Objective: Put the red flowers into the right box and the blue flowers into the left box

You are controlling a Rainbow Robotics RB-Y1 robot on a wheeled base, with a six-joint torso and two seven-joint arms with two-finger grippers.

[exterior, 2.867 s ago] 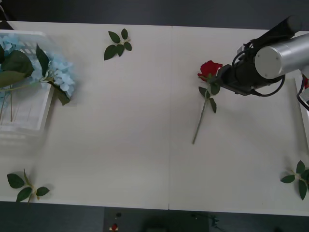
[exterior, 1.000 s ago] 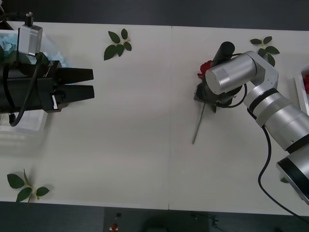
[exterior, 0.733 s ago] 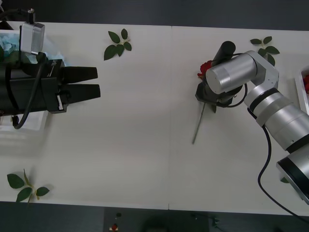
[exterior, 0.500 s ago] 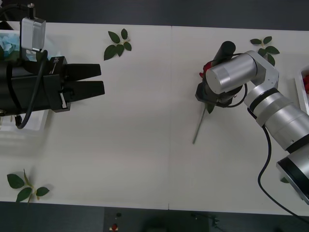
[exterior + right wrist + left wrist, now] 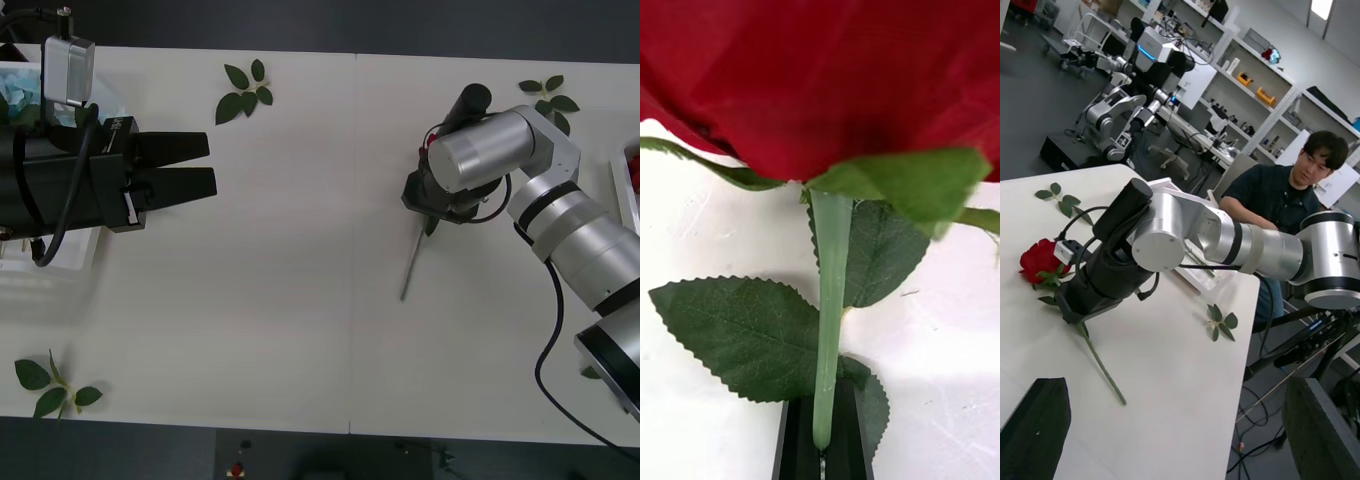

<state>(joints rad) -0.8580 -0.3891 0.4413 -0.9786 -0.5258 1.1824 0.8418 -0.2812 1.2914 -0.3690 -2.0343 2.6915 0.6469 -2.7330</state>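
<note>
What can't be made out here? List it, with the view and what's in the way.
- red rose bloom: in the front view, the right arm covers nearly all of it.
- right box contents: in the front view, cut off by the picture's edge.
- left box and blue flowers: in the front view, the left arm lies over them, so they cannot be counted.
- right gripper jaws: in the front view, hidden under its own wrist.

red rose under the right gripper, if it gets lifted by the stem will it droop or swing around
The red rose probably tips bloom-first: its head is far wider than the thin stem. The right gripper has the stem pinched between shut fingers just below the leaves, close to the bloom, so the long free end will likely dangle. The stem looks smooth and may twist in the grip.
</note>
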